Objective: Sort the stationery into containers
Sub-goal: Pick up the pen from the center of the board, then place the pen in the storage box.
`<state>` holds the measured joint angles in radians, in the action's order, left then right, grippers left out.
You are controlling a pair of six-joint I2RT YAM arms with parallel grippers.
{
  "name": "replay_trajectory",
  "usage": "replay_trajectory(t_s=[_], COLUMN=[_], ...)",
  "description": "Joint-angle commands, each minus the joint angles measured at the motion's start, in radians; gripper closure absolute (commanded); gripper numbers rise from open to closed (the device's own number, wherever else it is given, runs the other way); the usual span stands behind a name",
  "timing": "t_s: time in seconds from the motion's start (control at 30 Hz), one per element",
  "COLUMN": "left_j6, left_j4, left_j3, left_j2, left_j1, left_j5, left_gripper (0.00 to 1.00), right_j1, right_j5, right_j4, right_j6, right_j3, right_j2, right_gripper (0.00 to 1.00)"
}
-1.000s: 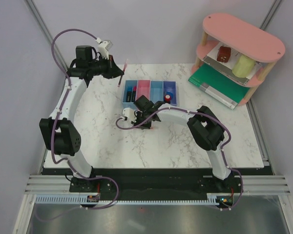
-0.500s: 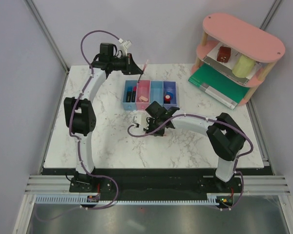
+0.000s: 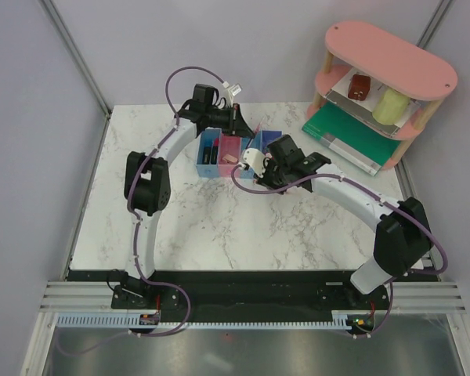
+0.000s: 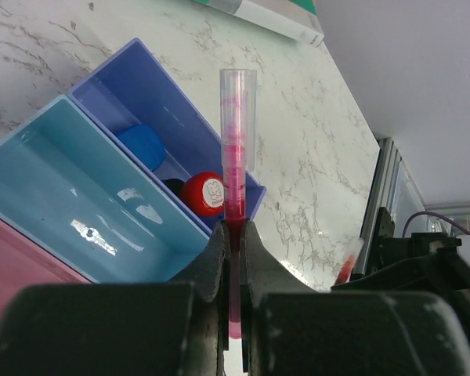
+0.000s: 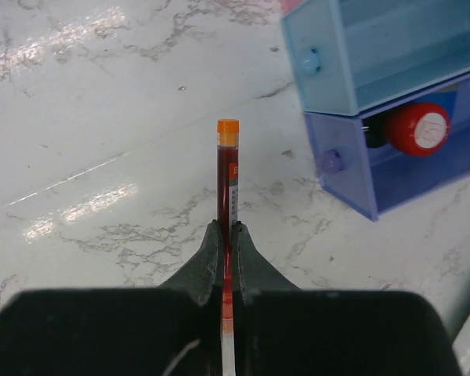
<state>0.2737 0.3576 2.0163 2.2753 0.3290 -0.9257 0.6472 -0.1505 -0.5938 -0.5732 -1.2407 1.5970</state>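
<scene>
From where I stand, the marble tabletop [image 3: 204, 227] carries the row of containers [image 3: 229, 139] at its far side, and both arms reach toward it.

The left claw [image 4: 233, 235] is clenched on a pink-red pen [image 4: 235, 164] with a clear cap. The pen stands upright above the bins, roughly over the wall between the light blue bin [image 4: 70, 188] and the darker blue bin [image 4: 133, 86].

The right claw [image 5: 225, 233] is clenched on a red pen [image 5: 226, 180] with an orange cap. This one is over bare tabletop, just beside the near ends of those two bins.

Both pens look light, stiff and thin, with smooth plastic barrels. I'd expect them to swivel or slip in a narrow pinch. Each is gripped near the middle of the barrel, which leaves both ends free. A hold near the middle likely steadies them, and the clear cap may pull off if taken alone.

A red round-ended piece [image 5: 417, 129] in the darker blue bin has a white sticker with print too small to read. The red pen's white label strip is just as illegible.
</scene>
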Motion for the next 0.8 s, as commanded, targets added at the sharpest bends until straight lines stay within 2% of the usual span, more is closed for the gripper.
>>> replay_trajectory(t_s=[0.0, 0.37, 0.43, 0.47, 0.5, 0.67, 0.77], left_j6=[0.029, -0.011, -0.011, -0.014, -0.018, -0.031, -0.051], left_j4=[-0.052, -0.048, -0.048, -0.048, -0.049, -0.043, -0.031], left_j3=[0.012, 0.070, 0.076, 0.078, 0.078, 0.078, 0.079], left_j2=[0.026, 0.134, 0.145, 0.150, 0.154, 0.142, 0.118], left_j1=[0.002, 0.010, 0.012, 0.012, 0.012, 0.012, 0.010], left_j5=[0.020, 0.070, 0.067, 0.065, 0.061, 0.051, 0.033], left_gripper=[0.98, 0.97, 0.81, 0.68, 0.63, 0.41, 0.36], right_j1=[-0.038, -0.138, -0.142, -0.142, -0.142, -0.142, -0.144], right_j5=[0.025, 0.016, 0.008, 0.003, 0.000, -0.001, 0.000], right_j4=[-0.027, -0.090, -0.093, -0.093, -0.093, -0.095, -0.093], right_j6=[0.013, 0.016, 0.021, 0.022, 0.022, 0.022, 0.024], right_j3=[-0.098, -0.267, -0.278, -0.285, -0.287, -0.299, -0.302], right_j2=[-0.078, -0.131, -0.124, -0.123, -0.118, -0.108, -0.108], right_gripper=[1.00, 1.00, 1.00, 1.00, 1.00, 1.00, 1.00])
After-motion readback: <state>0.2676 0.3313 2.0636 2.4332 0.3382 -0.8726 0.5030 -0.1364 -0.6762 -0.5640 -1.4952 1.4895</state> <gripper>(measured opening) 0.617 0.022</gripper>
